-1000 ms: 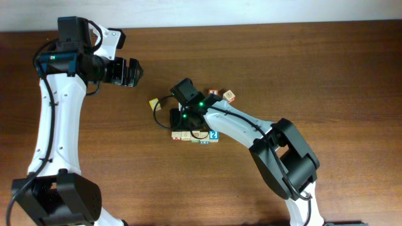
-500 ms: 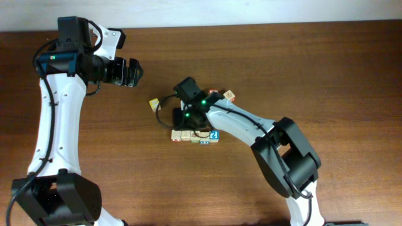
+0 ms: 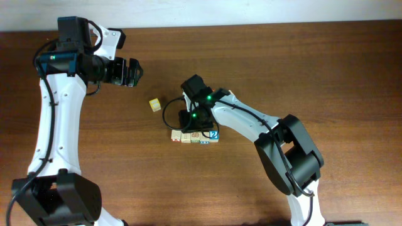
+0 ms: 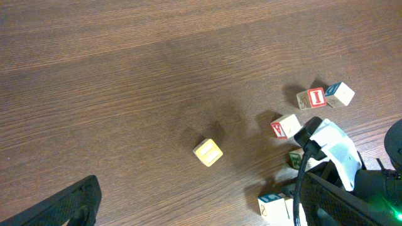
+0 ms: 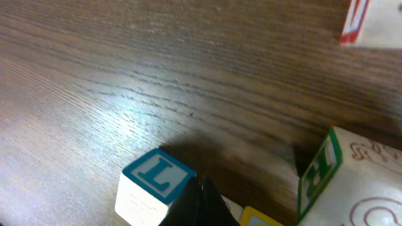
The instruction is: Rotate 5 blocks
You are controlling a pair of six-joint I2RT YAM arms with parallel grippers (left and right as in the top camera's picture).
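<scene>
Dark brown wooden table (image 3: 314,56) with two white-and-black arms on it.

Left arm (image 3: 53,119): runs up the left side. The left gripper (image 3: 130,72) hangs over bare wood at the upper left, well apart from the blocks, jaws spread wide with nothing between them.

Right arm (image 3: 251,129): extends from the lower right to mid-table. The right gripper (image 3: 196,119) has its fingers pressed together and grips nothing. In its wrist view the tip sits low between the blue "L" block (image 5: 154,182) and the green-print block (image 5: 326,169). Can't tell if it touches either.

Blocks (image 3: 186,135): small cream wooden alphabet cubes in a short row mid-table, side by side and touching, just in front of the right gripper. The blue-print end block (image 3: 213,135) closes the row's right end. A red-print block (image 5: 370,25) lies apart from the tip, at the top right of the right wrist view.

Yellow-bordered cube (image 3: 154,103): alone on the wood left of the row, between the two grippers.

Red-bordered "I" cube (image 4: 318,96): visible only from the left wrist, beyond the right arm's white link.
</scene>
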